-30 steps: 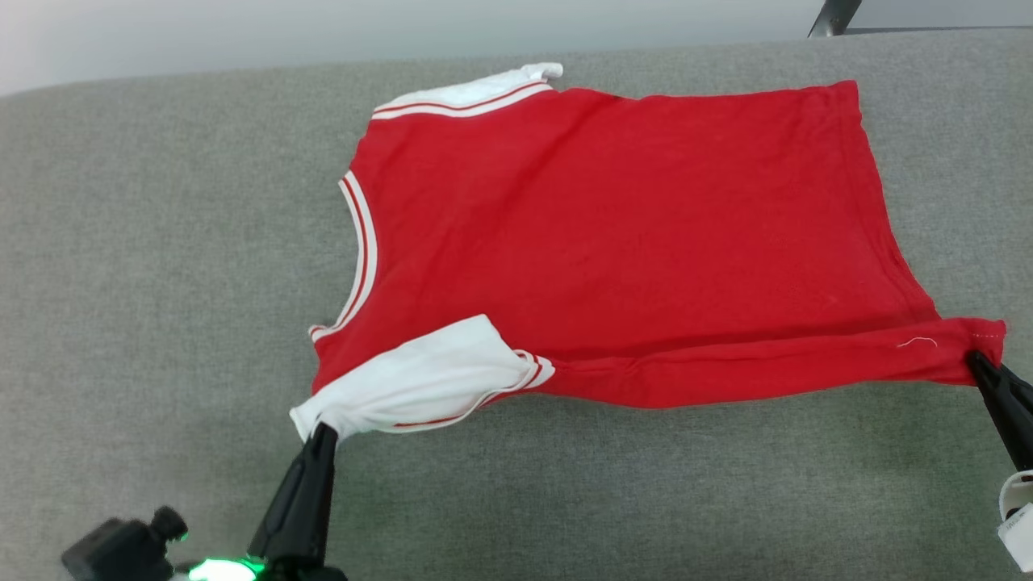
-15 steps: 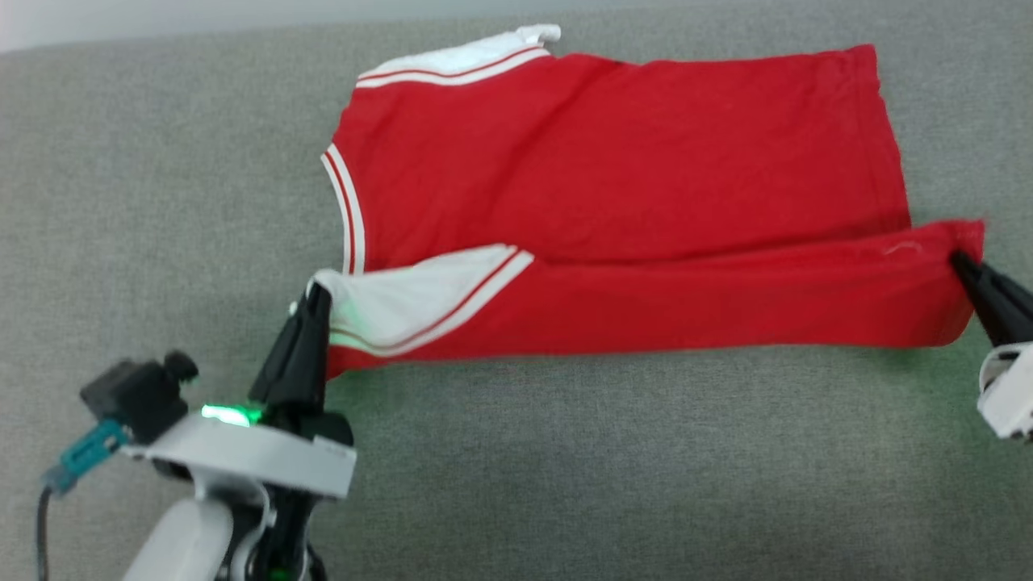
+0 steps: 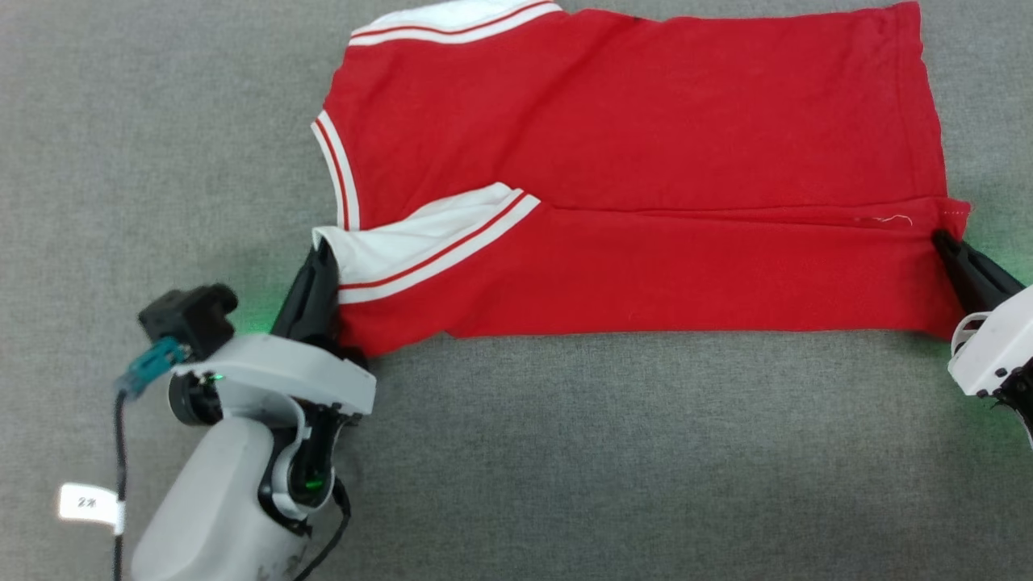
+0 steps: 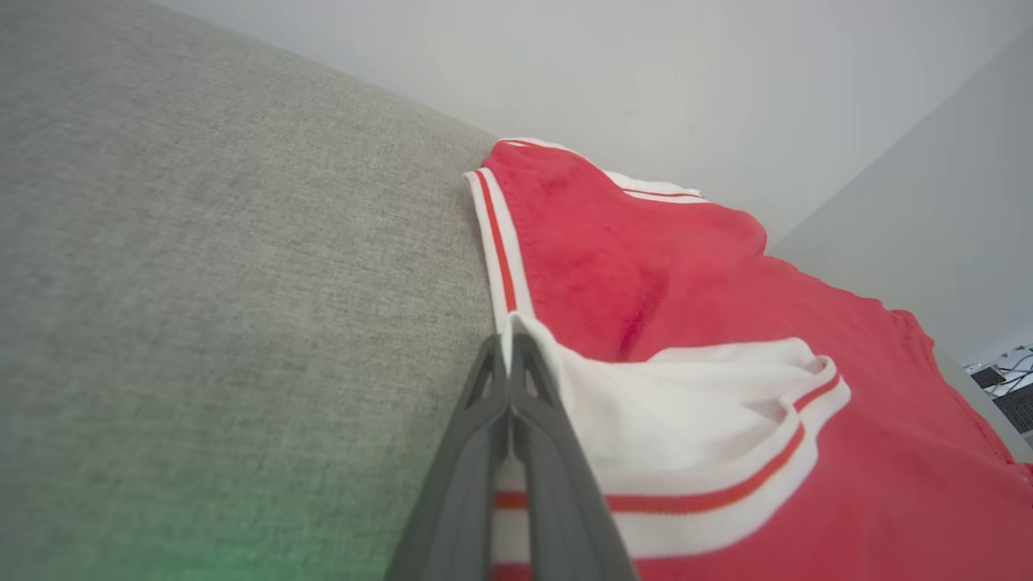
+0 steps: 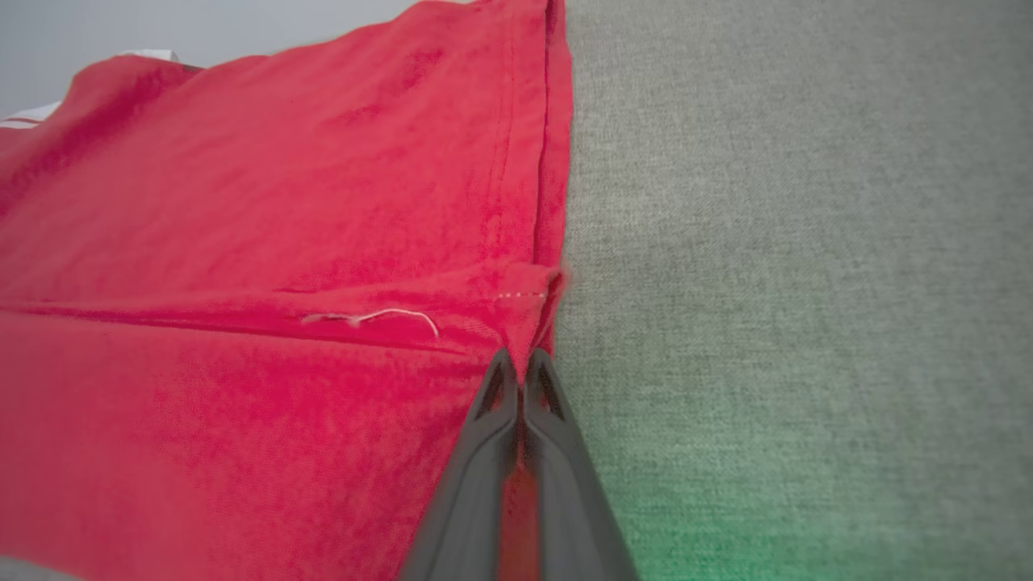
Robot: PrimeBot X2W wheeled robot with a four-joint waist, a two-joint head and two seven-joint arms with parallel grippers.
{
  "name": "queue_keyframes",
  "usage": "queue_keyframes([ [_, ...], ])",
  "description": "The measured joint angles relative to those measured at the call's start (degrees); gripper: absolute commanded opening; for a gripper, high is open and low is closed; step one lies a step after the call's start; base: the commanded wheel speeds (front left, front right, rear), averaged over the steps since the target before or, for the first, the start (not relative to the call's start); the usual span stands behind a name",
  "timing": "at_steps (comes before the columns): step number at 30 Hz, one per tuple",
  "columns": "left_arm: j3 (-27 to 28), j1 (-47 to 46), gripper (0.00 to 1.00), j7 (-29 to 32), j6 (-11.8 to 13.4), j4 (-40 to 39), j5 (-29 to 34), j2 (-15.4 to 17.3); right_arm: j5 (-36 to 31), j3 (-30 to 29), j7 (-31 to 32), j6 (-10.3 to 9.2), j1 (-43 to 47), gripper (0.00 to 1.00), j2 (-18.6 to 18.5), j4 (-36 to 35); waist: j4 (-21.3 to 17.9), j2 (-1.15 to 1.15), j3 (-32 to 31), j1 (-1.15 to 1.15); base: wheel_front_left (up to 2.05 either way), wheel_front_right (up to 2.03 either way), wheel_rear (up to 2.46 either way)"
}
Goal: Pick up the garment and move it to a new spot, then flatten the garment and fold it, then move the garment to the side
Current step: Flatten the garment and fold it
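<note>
The red garment [image 3: 629,137] lies back side up on the grey surface, its near long edge folded over the body as a flap [image 3: 646,274]. No lettering shows. My left gripper [image 3: 323,246] is shut on the white sleeve with red stripes [image 4: 686,452] at the flap's left end. At the right end, my right gripper [image 3: 940,238] is shut on the red hem corner [image 5: 529,303]. In the wrist views the closed fingers [image 4: 508,379] pinch white cloth and the right fingers [image 5: 520,387] pinch red cloth.
Grey fabric surface [image 3: 605,452] spreads on all sides of the garment. A pale wall [image 4: 646,73] rises beyond its far edge in the left wrist view. A loose white thread [image 5: 379,316] lies on the flap near the hem.
Both grippers have carried the near edge farther over the garment's body, so the folded flap is wider and lies flatter. The head camera has tilted down and closer, hiding the far edge.
</note>
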Motion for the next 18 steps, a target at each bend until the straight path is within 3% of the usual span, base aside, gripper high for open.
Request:
queue_keyframes([
  [5,-1.2,-2.0,0.00,0.0,-0.5,4.2,1.1,-0.3,0.3,1.5,-1.5,0.00,-0.8,0.00,-0.4,2.4,0.1,0.00,-0.4,0.00,0.00,0.00,0.00],
  [7,-1.8,-2.7,0.23,0.1,-0.9,5.6,1.7,-0.2,0.8,2.4,-2.3,0.00,-1.0,0.00,-0.6,3.2,0.1,0.00,-0.8,0.00,0.00,0.00,0.00],
  [8,-2.2,-2.9,0.44,0.3,-1.1,6.0,1.9,0.0,0.9,3.1,-2.5,0.00,-1.1,0.00,-0.9,3.4,0.1,0.00,-1.1,0.00,0.00,0.00,0.00],
  [9,-2.5,-2.9,0.93,0.5,-1.3,6.4,2.1,0.3,0.9,3.7,-3.1,0.00,-1.1,0.40,-1.1,3.5,0.1,0.00,-1.4,0.00,0.00,0.00,0.00],
  [10,-2.7,-2.9,1.00,0.7,-1.5,6.6,2.4,0.6,1.0,4.0,-3.7,0.00,-1.1,0.95,-1.3,3.7,0.1,0.00,-1.7,0.00,0.00,0.00,0.00],
  [11,-3.0,-2.9,1.00,0.8,-1.5,6.6,2.7,1.1,1.2,4.3,-4.3,0.00,-1.1,1.00,-1.3,3.8,0.1,0.00,-2.1,0.00,0.00,0.00,0.00],
  [18,-3.8,-1.0,1.00,8.0,0.9,-2.0,4.5,7.7,2.3,5.1,-6.8,0.00,0.5,1.00,-1.9,1.9,0.4,0.00,-5.3,0.00,0.00,0.00,0.00],
])
